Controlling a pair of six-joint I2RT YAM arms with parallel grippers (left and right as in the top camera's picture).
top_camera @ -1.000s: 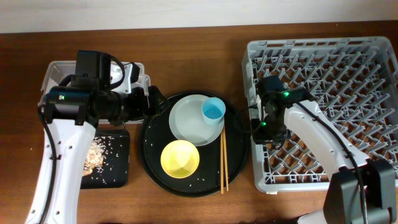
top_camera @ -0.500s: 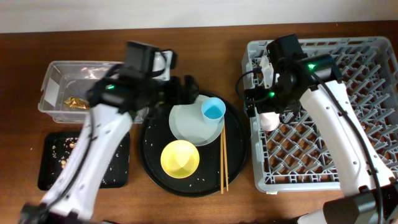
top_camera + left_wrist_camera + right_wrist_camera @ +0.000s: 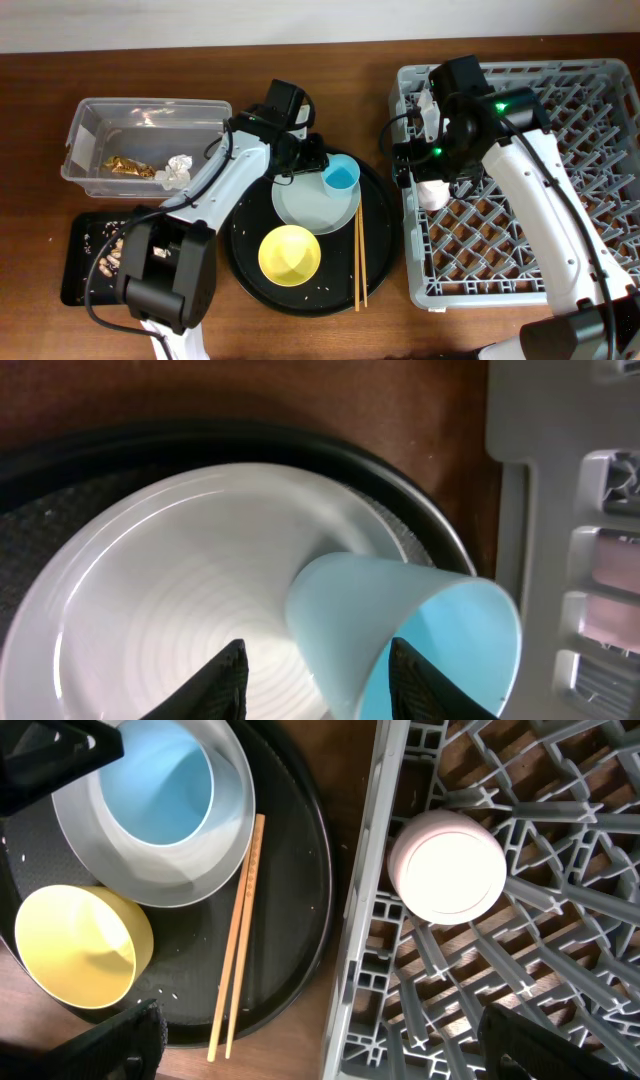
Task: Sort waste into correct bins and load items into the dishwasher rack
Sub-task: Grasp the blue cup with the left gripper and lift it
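Observation:
The blue cup [image 3: 342,178] stands on the grey-white plate [image 3: 303,205], on the round black tray. My left gripper [image 3: 320,163] is open at its rim: one finger [image 3: 425,682] is inside the cup [image 3: 440,650], the other [image 3: 222,682] stands a gap away over the plate [image 3: 170,590]. The pink cup [image 3: 447,867] sits upside down in the dishwasher rack [image 3: 600,80]. My right gripper [image 3: 430,176] hangs wide open above it, holding nothing. The yellow bowl [image 3: 290,254] and chopsticks [image 3: 359,255] lie on the tray. The wrapper [image 3: 128,166] and tissue [image 3: 177,172] are in the clear box [image 3: 150,101].
The shallow black tray [image 3: 80,295] at the front left holds beige scraps [image 3: 110,262] and is partly covered by my left arm's base. Loose rice grains dot the round black tray [image 3: 245,275]. The rack's left wall [image 3: 365,920] runs close beside that tray.
My left arm has swung from over the clear box to the blue cup, and its jaws have narrowed. My right gripper has let go of the pink cup in the rack and risen.

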